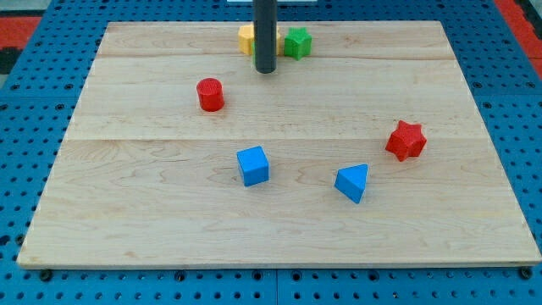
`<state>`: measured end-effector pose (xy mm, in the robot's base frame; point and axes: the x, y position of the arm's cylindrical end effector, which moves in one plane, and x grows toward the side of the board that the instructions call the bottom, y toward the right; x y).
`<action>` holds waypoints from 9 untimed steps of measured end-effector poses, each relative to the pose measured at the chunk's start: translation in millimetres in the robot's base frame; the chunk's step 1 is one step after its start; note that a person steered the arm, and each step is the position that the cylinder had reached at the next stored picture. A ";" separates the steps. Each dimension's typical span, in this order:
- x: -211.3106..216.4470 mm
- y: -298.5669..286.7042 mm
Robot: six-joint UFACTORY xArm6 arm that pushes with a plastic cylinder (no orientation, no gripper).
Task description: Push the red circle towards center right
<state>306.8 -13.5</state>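
My tip [265, 70] is moving near the board's [169, 220] top edge — a plain rod, no jaws to open or close. Yellow block [246, 38] and green block [298, 42] are flanking it at 11 and 1 o'clock. Red circle [210, 94] is sitting apart at 8 o'clock. Blue cube [252, 165], blue wedge [352, 183] and red star [406, 140] are lying farther out — 6 to 4 o'clock.

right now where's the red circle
The red circle sits left of centre in the board's upper half, below-left of my tip and above-left of the blue cube.

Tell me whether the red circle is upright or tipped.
Upright: the red circle stands on its flat base, round top face showing, apart from my tip.
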 end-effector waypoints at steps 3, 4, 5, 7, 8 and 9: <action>49.8 -98.1; 68.8 -163.3; 122.0 -163.4; 127.0 -88.4; 93.4 -110.5; 65.2 -52.0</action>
<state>372.1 -65.5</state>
